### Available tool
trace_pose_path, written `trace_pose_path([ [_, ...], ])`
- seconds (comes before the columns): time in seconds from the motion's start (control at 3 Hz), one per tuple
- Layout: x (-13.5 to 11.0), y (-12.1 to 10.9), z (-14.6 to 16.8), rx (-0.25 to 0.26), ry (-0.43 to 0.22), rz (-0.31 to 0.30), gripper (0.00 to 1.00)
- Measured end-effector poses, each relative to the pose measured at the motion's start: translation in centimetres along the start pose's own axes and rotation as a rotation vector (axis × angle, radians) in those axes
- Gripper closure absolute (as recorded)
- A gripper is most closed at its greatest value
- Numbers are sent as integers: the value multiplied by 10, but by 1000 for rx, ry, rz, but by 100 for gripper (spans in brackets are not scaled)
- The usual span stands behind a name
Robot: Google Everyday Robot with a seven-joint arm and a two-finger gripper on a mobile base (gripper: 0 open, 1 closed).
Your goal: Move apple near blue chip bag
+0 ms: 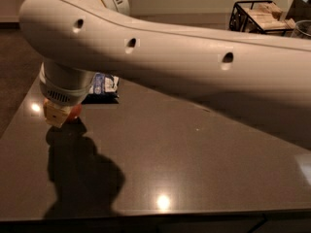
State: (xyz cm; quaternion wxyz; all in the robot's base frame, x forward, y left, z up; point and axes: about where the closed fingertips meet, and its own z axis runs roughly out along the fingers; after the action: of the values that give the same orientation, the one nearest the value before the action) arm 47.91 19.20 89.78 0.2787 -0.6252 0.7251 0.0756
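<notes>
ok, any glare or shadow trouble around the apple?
Camera view: bright glare spots on the glossy table, front centre and far left, none on the apple. A dark shadow of the arm falls in front of the gripper, low at the table's left; the gripper covers most of the apple.

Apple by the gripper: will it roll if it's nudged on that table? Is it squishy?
It probably rolls: the visible part of the apple looks rounded, and the table is glossy and hard. It is likely firm rather than floppy, unlike the crinkled bag behind it. The gripper sits right over the apple at the table's left side and hides most of it, so this is tentative.
</notes>
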Motion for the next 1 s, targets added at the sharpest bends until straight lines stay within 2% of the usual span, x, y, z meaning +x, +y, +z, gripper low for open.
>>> trace_pose_path([
  [0.33, 23, -12, -10, 60, 43, 46, 100],
  [0.67, 43, -15, -7, 67, 63, 82, 100],
  [1.0, 48, -20, 0, 71, 52, 111, 82],
])
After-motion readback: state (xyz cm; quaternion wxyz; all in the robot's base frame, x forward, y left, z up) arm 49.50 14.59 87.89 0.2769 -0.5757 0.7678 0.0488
